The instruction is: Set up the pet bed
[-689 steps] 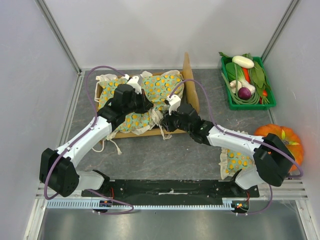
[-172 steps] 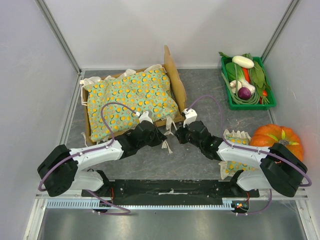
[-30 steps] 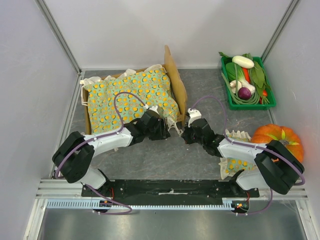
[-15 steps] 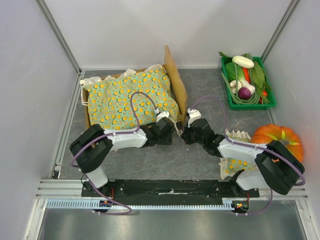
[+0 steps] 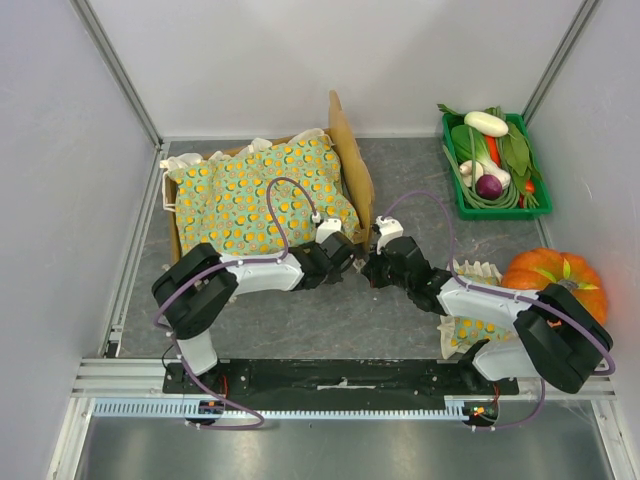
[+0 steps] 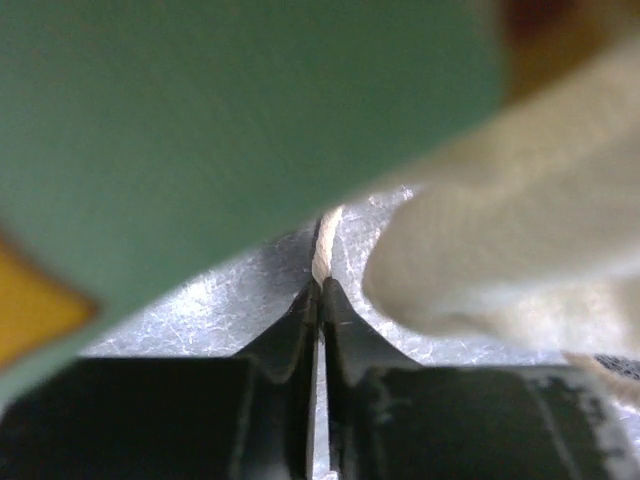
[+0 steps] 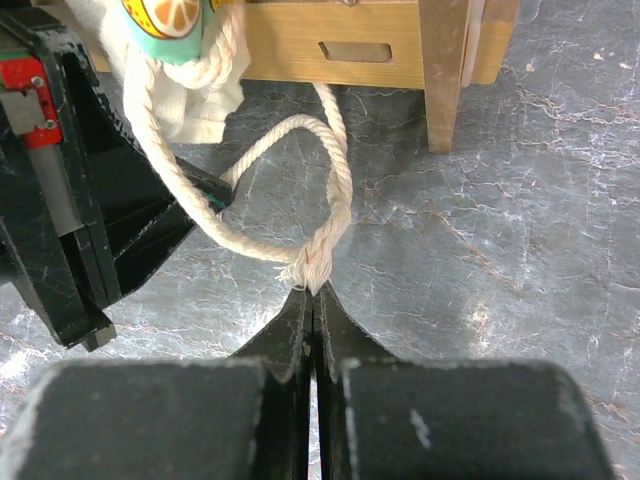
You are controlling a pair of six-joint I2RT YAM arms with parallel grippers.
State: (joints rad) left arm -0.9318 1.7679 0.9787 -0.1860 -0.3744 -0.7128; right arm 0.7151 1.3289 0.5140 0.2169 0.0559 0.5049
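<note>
Risk: pet bed [image 5: 352,160] sits upper left of centre under blanket [image 5: 255,195], left gripper [image 6: 320,288] and right gripper [image 7: 313,296] each pinched shut on a cord [image 7: 342,185] end at its lower-right corner; thin frayed tips could slip free under tension, or a hard pull drags blanket askew
</note>
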